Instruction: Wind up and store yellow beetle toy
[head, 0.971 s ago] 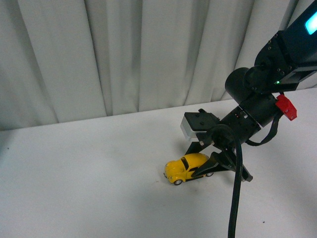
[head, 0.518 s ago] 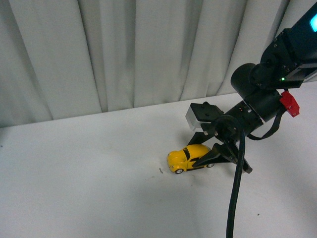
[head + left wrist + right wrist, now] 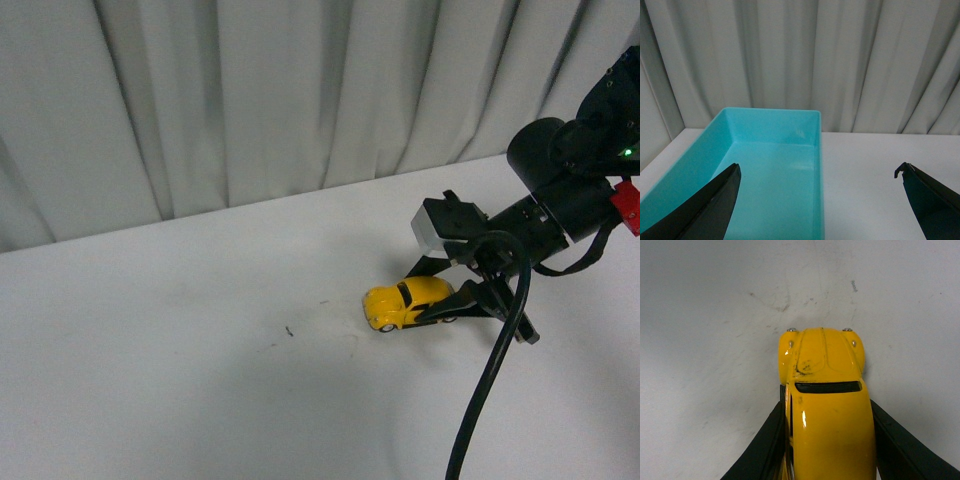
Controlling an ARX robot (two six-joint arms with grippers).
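The yellow beetle toy [image 3: 408,302] sits on the white table [image 3: 200,380] with its wheels down and its nose pointing left. My right gripper [image 3: 440,305] is shut on its rear half, one black finger on each side. In the right wrist view the toy [image 3: 825,405] fills the middle, clamped between both fingers [image 3: 765,445]. My left gripper [image 3: 820,200] is open and empty, out of the front view. It hovers over the near edge of a turquoise bin [image 3: 790,120] standing on the table by the curtain.
A grey-white curtain [image 3: 300,100] hangs behind the table's far edge. Faint dark scuff marks [image 3: 288,331] lie on the table left of the toy. A black cable [image 3: 490,380] hangs from my right arm across the lower right.
The toy and my right gripper sit further right and slightly higher in the front view. The curtain and table edge have shifted too, so the view itself has turned. The grip is unchanged.
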